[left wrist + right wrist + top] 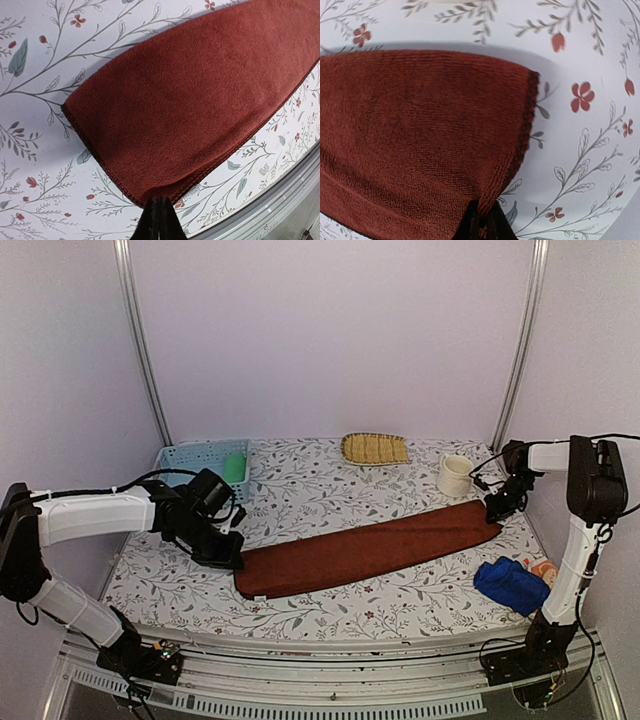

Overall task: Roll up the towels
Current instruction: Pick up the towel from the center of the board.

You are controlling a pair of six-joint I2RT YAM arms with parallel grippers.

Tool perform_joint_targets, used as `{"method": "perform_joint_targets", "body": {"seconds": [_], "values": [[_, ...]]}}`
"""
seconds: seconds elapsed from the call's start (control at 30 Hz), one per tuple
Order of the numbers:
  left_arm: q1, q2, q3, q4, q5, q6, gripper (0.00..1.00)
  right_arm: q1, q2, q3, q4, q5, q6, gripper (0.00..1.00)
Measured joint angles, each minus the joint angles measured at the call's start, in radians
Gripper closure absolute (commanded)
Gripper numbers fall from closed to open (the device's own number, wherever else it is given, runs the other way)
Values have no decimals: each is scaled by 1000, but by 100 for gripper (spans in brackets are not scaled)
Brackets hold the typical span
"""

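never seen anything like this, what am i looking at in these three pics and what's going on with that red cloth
Two robot arms are bolted at the near edge of a flowered table. The wide picture comes from a fixed camera above and behind them. The two close-ups come from cameras on the arms' wrists, looking down past their own fingers. A long brown towel lies flat across the table. The left gripper is shut just above one end and the right gripper pinches the other. Also there: a blue towel with something orange beside it, a pale blue basket holding something green, a straw tray and a white cup.
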Motion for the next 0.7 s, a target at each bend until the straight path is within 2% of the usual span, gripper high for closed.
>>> {"method": "perform_joint_targets", "body": {"seconds": [0.4, 0.57, 0.7], "values": [[0, 0, 2, -3, -40, 11, 98, -102, -5, 44, -56, -155, 5, 98], [0, 11, 2, -3, -58, 15, 98, -100, -117, 85, -118, -303, 18, 98], [0, 27, 2, -2, -67, 17, 98, -48, -203, 108, -163, -415, 27, 98]]}}
